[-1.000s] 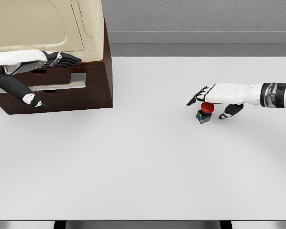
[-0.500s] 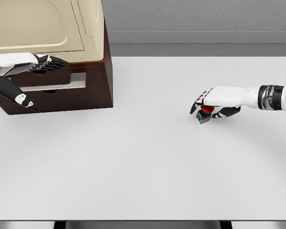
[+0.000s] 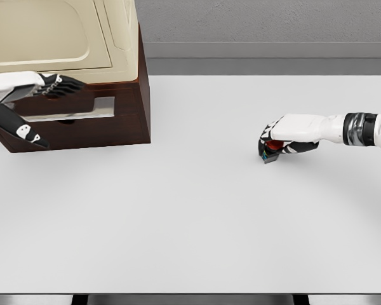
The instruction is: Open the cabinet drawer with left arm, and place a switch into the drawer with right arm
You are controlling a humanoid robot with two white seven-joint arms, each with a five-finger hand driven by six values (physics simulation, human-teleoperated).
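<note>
The switch (image 3: 271,152), a red push button on a small black base, sits on the white table (image 3: 190,216) at the right. My right hand (image 3: 274,142) covers it from above with its fingers curled around the button. The dark brown cabinet (image 3: 127,121) with a cream top stands at the far left. Its upper drawer (image 3: 89,108) shows a grey strip along its front and seems pulled out slightly. My left hand (image 3: 58,88) lies against that drawer's front, fingers stretched toward the right, thumb spread down and right.
The cream casing (image 3: 63,38) on top of the cabinet overhangs the drawers. A lower drawer (image 3: 82,130) is shut. A grey wall runs behind the table's far edge.
My right hand dropped onto the switch and its fingers closed around it. The left hand slid leftward along the upper drawer front.
</note>
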